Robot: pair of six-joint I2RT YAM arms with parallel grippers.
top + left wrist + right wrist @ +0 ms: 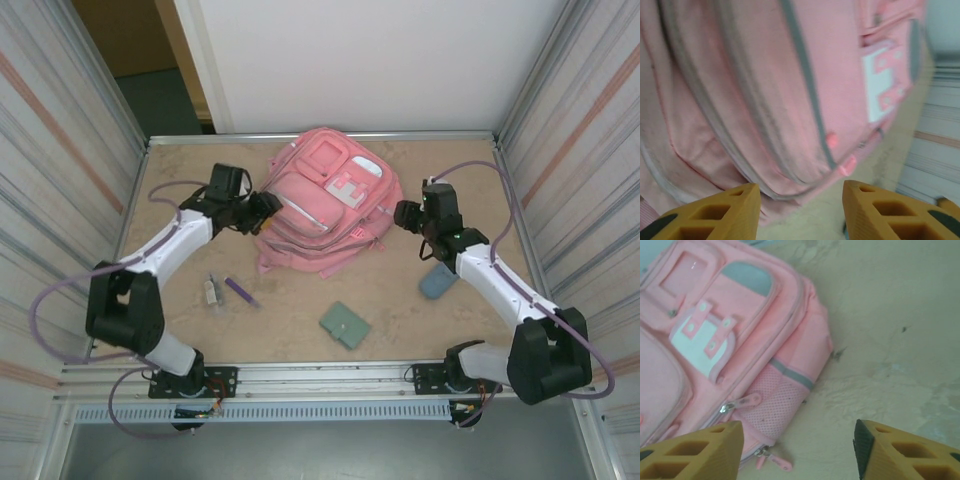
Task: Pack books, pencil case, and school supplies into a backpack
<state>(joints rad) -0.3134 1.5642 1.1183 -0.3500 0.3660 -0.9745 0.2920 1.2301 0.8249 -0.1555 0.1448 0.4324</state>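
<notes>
Backpack (325,200), pink, lies toward the back of the table (300,335) in the top view. The left gripper (268,206) is at its left edge and the right gripper (405,215) near its right side. The pencil case (438,283) sits beside the right arm. The green folder (345,325), purple pen (240,291) and grey-white stick (211,291) lie nearer the front.

From the left wrist, the jaws stand partly apart and hold nothing, with the backpack (765,90) close ahead.

From the right wrist, the jaws stand wide and empty over bare table (890,340), the backpack (740,340) to their left.
</notes>
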